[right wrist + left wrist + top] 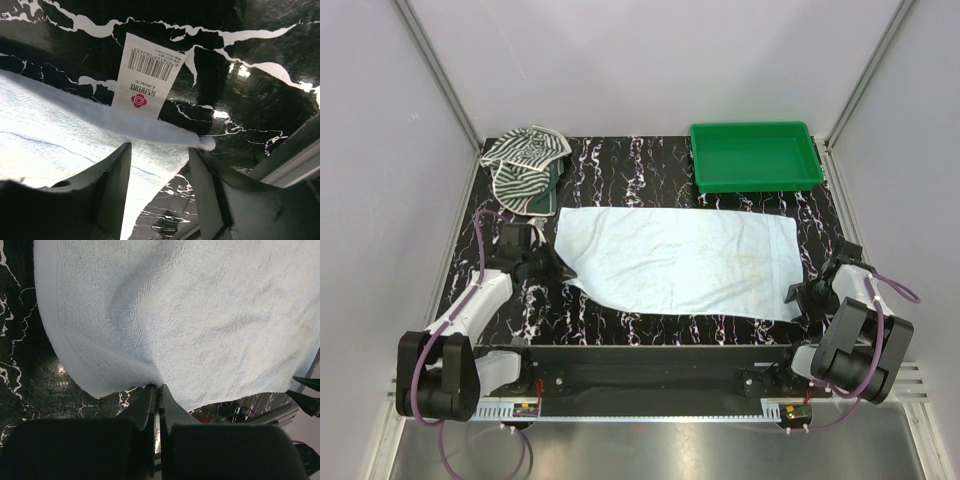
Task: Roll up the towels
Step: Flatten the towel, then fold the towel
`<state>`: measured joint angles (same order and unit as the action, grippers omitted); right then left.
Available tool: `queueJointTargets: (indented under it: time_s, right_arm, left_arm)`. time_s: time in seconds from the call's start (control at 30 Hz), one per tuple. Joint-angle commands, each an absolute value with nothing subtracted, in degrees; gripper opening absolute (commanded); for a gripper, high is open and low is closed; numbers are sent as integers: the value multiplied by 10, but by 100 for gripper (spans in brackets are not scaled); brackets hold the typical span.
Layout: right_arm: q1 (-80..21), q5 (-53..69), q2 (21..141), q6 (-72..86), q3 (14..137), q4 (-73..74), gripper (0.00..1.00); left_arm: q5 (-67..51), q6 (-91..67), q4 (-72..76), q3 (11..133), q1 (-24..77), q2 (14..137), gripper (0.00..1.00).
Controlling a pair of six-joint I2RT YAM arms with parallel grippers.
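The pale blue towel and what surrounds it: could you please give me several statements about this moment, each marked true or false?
1. The pale blue towel lies spread out on the black marbled table. True.
2. The zebra-striped towel lies in the green tray. False: it lies bunched at the table's far left corner, apart from the tray.
3. The left gripper is shut on the pale blue towel's edge. True.
4. The right gripper is shut. False: its jaws stand apart, either side of the towel's near right corner.
5. The towel's label is blank. False: it bears a barcode and a red emblem.
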<state>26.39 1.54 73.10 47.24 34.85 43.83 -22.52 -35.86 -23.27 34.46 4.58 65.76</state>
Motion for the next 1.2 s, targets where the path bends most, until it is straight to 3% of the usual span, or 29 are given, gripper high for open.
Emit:
queueJointTargets:
  time_s: [0.0, 0.03, 0.1, 0.13, 0.3, 0.6, 0.8, 1.03, 1.17]
  right_arm:
    - [263, 15, 750, 465, 352, 401, 56]
    - [264, 18, 751, 465, 352, 398, 42]
    - [264, 19, 753, 466, 350, 394, 30]
    - [264, 25, 755, 463, 350, 392, 20]
    - [264, 34, 739, 454, 352, 394, 4]
    - [264, 84, 673, 430, 408, 411, 0]
    - [264, 68, 606, 384, 475, 477, 0]
    - [264, 94, 527, 380, 465, 519, 0]
    - [264, 145, 543, 385, 454, 469, 0]
  left_arm:
    - [-229, -356, -218, 346, 39, 653, 0]
    - [-229, -355, -218, 346, 38, 652, 0]
    - [-225, -356, -218, 345, 38, 651, 0]
    - [-224, -355, -218, 345, 38, 650, 0]
    - [-219, -354, -224, 348, 37, 646, 0]
    - [-229, -336, -306, 396, 25, 621, 0]
    - [-207, -340, -376, 404, 25, 533, 0]
    - [-205, -352, -445, 419, 25, 469, 0]
    - [-232, -337, -444, 432, 25, 493, 0]
